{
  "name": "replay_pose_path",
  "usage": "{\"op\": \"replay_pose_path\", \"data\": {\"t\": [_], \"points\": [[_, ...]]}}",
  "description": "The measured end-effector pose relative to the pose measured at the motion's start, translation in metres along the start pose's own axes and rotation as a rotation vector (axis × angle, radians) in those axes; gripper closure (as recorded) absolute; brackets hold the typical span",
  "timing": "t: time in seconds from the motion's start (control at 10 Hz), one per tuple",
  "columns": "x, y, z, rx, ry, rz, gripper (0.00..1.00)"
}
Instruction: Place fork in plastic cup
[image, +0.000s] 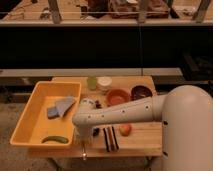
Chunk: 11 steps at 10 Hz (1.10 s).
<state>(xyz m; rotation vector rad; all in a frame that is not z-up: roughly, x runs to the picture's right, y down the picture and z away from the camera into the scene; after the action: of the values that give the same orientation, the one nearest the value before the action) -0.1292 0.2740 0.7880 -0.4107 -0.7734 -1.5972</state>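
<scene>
The plastic cup (92, 82), pale yellow-green, stands upright at the back of the wooden table (145, 140), next to a white round tub (104, 83). My white arm reaches in from the right and bends down at the table's front left. The gripper (83, 144) hangs low at the front edge, just right of the yellow bin, far in front of the cup. A thin yellowish stick (84, 153) shows right below it. I cannot make out the fork; it is hidden or out of view.
A yellow bin (30, 107) on the left holds grey-blue cloths (60, 107) and a green item (55, 139). An orange-red bowl (118, 96) and a dark red-brown bowl (141, 92) sit behind the arm. An orange ball (125, 129) and dark utensils (110, 138) lie in front.
</scene>
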Motion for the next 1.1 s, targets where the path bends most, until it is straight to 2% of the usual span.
{"op": "replay_pose_path", "data": {"t": [0.2,0.3,0.9,1.0,1.1], "points": [[0.0,0.0013,0.0011,-0.01,0.004,-0.004,0.7],[-0.0009,0.0006,0.0026,-0.012,0.001,-0.006,0.76],[-0.0021,0.0006,0.0054,-0.015,-0.024,0.008,0.78],[-0.0025,0.0026,0.0044,0.004,-0.03,0.021,0.84],[-0.0028,0.005,0.0005,0.06,-0.028,0.04,0.95]]}}
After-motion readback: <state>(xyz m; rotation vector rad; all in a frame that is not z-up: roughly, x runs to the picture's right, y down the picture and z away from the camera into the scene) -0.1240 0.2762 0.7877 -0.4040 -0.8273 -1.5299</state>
